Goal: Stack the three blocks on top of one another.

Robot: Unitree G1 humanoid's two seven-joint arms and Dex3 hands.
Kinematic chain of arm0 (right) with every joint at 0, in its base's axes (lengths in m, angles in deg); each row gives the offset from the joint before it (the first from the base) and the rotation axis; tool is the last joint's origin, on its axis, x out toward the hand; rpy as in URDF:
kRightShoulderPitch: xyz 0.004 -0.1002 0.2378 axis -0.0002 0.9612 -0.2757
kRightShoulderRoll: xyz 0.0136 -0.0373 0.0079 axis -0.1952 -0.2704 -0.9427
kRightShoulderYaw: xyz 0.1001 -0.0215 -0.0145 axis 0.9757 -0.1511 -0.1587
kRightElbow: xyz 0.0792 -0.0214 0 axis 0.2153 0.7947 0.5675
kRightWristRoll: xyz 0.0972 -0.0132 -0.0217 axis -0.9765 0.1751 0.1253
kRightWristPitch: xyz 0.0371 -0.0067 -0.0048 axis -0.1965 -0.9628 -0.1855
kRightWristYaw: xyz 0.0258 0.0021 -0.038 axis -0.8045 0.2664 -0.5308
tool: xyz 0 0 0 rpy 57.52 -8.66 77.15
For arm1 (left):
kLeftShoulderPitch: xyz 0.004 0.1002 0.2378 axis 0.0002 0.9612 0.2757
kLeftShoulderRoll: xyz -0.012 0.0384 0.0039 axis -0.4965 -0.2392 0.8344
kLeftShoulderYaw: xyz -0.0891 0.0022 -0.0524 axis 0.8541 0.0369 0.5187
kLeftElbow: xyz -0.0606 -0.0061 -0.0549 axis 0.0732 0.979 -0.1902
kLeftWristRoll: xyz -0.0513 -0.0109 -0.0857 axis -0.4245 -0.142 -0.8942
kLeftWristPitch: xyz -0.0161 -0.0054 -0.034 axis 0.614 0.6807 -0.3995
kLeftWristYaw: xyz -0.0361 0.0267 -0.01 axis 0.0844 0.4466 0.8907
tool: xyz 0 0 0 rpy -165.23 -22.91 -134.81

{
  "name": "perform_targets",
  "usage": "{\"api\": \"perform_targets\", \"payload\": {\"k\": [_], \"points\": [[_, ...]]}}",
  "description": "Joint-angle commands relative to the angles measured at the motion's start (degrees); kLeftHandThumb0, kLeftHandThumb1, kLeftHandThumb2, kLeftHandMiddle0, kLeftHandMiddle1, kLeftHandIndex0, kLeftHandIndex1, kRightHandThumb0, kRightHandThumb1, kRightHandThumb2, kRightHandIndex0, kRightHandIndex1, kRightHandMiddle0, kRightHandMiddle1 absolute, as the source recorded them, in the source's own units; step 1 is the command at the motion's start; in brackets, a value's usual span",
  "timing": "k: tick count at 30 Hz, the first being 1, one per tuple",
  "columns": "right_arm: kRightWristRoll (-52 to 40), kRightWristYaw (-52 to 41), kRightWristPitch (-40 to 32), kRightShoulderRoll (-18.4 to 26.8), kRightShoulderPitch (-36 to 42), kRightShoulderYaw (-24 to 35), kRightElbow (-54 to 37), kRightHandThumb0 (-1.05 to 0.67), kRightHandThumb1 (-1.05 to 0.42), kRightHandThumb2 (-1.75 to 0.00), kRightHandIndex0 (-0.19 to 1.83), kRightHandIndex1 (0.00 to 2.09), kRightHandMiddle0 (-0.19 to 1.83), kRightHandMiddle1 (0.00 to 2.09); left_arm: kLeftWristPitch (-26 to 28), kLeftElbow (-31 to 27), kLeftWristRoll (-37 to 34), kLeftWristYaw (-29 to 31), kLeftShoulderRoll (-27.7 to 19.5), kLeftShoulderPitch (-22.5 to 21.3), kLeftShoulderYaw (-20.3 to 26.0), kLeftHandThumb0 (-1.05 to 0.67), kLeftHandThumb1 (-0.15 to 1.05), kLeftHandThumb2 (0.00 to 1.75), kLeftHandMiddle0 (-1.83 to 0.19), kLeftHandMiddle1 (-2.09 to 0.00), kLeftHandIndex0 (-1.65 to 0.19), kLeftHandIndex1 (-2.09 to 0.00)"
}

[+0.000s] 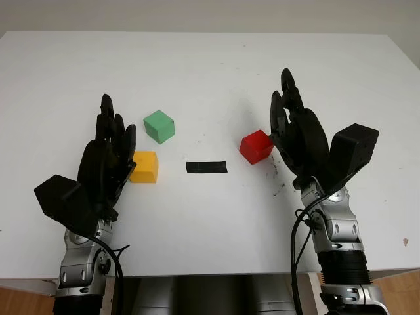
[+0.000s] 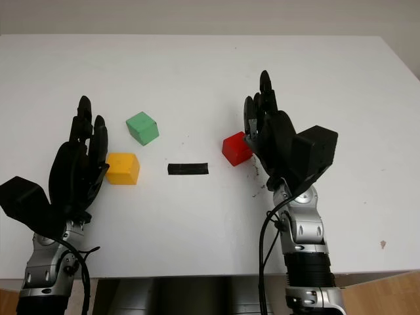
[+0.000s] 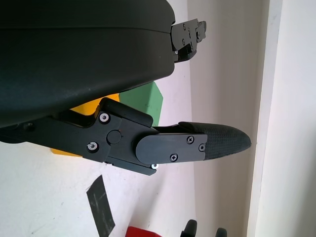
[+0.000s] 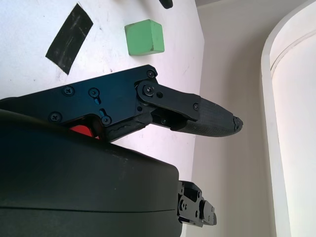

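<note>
**A:** Begin with the big thing. Why is the white worktop (image 1: 216, 72) laid out like this?

**B:** The three blocks sit apart in a loose row across its middle, none on another, so no stacking is done yet. That spacing leaves each block room to be approached from the side.

**A:** And the hands?

**B:** The left hand (image 1: 108, 154) stands on edge at the near left, holding nothing, fingers extended and unbent, its palm side above and clear of the yellow block (image 1: 144, 167). The right hand (image 1: 295, 131) mirrors it at the right, also holding nothing, fingers straight, above and clear of the red block (image 1: 256, 146). I judge each is posed above its nearest block so it can close on it without crossing over.

**A:** The green block (image 1: 159, 126)?

**B:** Farther back than the yellow one, a little to its right, near but not touching. It sits turned at an angle to the others.

**A:** And that dark strip?

**B:** A piece of black tape (image 1: 206, 167) lies flat between the yellow and red blocks. It probably marks where the stack should go, being central to both hands, though that's my guess.
</note>
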State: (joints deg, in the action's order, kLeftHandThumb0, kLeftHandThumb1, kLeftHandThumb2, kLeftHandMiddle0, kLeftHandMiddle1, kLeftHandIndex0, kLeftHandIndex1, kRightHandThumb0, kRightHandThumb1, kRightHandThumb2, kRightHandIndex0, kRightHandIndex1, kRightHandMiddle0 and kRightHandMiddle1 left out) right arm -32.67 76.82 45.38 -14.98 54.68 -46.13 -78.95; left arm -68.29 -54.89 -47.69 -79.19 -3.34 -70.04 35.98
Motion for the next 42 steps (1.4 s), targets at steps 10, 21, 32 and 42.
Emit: {"api": "perform_targets", "payload": {"k": [10, 21, 32, 42], "points": [[-0.2, -1.0, 0.8, 1.7, -4.3, 0.4, 3.3, -0.66, -1.05, -0.64, -0.19, 0.00, -0.19, 0.00, -0.5, 2.2, -0.7, 0.9, -0.6, -3.0, 0.2, -0.76, 1.05, 0.51, 0.19, 0.00, 0.19, 0.00], [9.3, -10.3, 9.3, 19.5, -20.1, -2.2, 13.9, -0.52, -0.93, -0.04, 0.21, 0.31, -0.13, 0.81, 0.5, 0.1, -1.2, -0.7, -1.1, -3.2, 1.8, -0.76, 1.05, 0.47, 0.19, 0.00, 0.19, 0.00], [24.3, -23.3, 25.4, 32.5, -31.0, -13.3, 26.4, -0.58, -0.73, -0.06, 0.30, 0.18, 0.27, 0.27, 1.9, -3.6, -1.5, 0.5, -4.1, -1.2, 3.1, -0.75, 1.05, 0.47, 0.19, 0.00, 0.19, 0.00], [39.0, -23.2, 31.5, 37.9, -27.1, -21.2, 17.4, -0.58, -0.78, -0.05, 0.28, 0.10, 0.30, 0.10, 2.6, -3.9, -2.8, 1.3, -4.0, -1.6, 3.6, -0.73, 1.05, 0.47, 0.19, 0.00, 0.19, 0.00]]}}
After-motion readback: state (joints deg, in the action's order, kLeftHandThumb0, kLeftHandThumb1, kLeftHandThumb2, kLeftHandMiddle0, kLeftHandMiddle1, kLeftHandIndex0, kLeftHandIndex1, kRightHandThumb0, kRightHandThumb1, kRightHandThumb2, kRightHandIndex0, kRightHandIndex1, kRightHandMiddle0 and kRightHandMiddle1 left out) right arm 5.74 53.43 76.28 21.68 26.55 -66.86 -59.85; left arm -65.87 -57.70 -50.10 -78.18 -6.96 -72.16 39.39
